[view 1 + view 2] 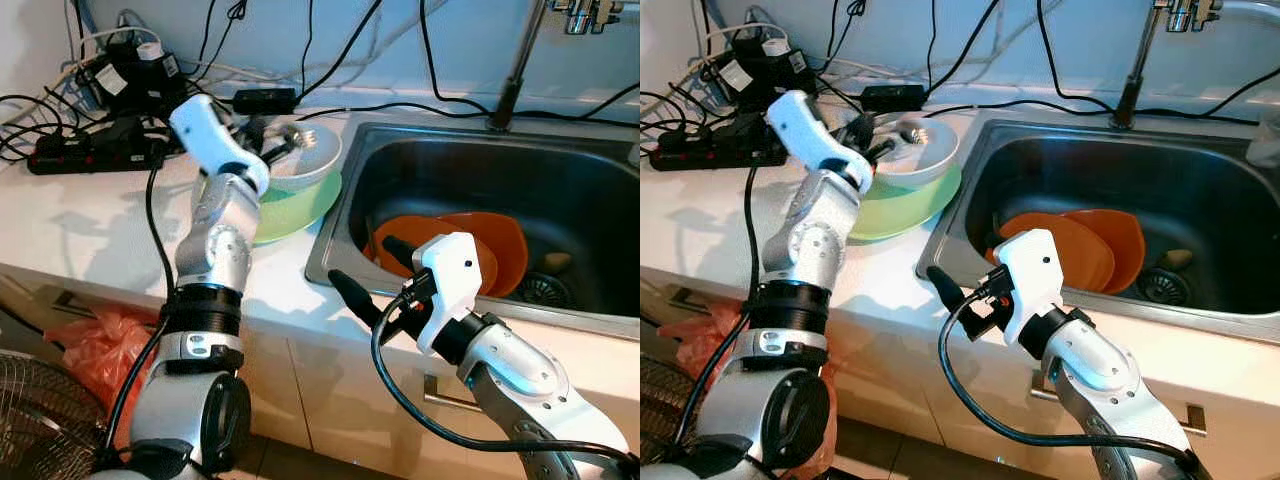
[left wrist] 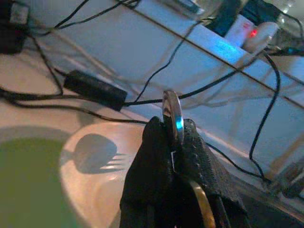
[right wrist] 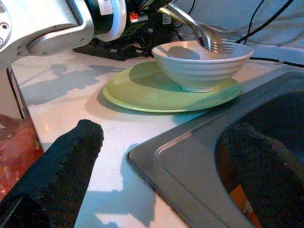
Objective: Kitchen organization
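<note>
Fork [image 3: 209,37]: left gripper [image 2: 173,142] pinches it tight over the white bowl [image 3: 202,66].
Right gripper [image 1: 368,272]: wide open, holds nothing.
Risk: fork may slip and clatter.

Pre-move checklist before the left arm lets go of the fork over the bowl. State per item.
1. Left gripper grip on the silver metal fork: ok, fingers shut on the handle.
2. Fork tines over the white ribbed ceramic bowl: ok, tines sit just above the rim.
3. Bowl seated on the round light green plate: ok, upright on it.
4. Bowl contents: ok, its inside is empty.
5. Right gripper out of the way: ok, open, at the edge of the steel sink, holding nothing.
6. Black cables behind the plate: ok, apart from the bowl.
</note>
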Controlling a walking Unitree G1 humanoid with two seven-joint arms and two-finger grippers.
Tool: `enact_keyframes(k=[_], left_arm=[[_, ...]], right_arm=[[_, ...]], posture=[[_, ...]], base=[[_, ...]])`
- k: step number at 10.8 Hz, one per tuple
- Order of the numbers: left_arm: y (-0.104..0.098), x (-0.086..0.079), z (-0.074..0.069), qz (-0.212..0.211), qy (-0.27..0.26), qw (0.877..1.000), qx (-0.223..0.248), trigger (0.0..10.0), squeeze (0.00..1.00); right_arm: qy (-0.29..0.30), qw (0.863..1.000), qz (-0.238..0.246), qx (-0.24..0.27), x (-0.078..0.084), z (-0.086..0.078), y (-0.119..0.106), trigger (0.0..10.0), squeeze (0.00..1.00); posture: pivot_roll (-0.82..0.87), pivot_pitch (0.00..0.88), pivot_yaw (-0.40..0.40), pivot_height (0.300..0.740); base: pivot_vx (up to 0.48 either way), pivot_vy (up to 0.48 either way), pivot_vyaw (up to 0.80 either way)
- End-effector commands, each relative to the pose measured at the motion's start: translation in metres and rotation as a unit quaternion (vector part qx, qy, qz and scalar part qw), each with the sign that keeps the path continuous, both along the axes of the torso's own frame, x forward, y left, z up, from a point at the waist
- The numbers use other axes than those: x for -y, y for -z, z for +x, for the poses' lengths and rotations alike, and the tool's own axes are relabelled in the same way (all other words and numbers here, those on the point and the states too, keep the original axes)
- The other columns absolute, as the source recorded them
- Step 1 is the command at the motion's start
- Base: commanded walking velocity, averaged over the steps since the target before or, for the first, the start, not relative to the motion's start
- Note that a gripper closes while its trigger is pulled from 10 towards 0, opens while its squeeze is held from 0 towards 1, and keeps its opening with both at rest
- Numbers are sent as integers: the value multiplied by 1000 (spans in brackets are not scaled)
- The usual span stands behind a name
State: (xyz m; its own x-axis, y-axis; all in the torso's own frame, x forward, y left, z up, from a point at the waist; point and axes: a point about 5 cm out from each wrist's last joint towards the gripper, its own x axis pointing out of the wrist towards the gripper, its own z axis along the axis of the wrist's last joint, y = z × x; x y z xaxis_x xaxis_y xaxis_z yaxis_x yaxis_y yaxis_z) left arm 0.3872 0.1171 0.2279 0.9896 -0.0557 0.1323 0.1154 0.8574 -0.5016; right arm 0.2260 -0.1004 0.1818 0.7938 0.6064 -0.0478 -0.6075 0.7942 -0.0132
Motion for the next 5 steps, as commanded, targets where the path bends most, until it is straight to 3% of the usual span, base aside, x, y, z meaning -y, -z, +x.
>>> enact_keyframes(k=[1,3,5], left_arm=[[-6,-3,-2,31,-3,999,26,0,0],[-11,-4,-3,70,-9,996,52,0,0],[-17,-3,-5,169,-17,981,97,0,0]], right_arm=[[-1,1000,1,6,-2,1,-2,10000,0],[-1,1000,1,6,-2,1,-2,10000,0],[0,1000,1,6,-2,1,-2,10000,0]], posture=[[-208,0,109,740],[-208,0,109,740],[-208,0,110,740]], base=[[0,0,0],[0,0,0],[0,0,0]])
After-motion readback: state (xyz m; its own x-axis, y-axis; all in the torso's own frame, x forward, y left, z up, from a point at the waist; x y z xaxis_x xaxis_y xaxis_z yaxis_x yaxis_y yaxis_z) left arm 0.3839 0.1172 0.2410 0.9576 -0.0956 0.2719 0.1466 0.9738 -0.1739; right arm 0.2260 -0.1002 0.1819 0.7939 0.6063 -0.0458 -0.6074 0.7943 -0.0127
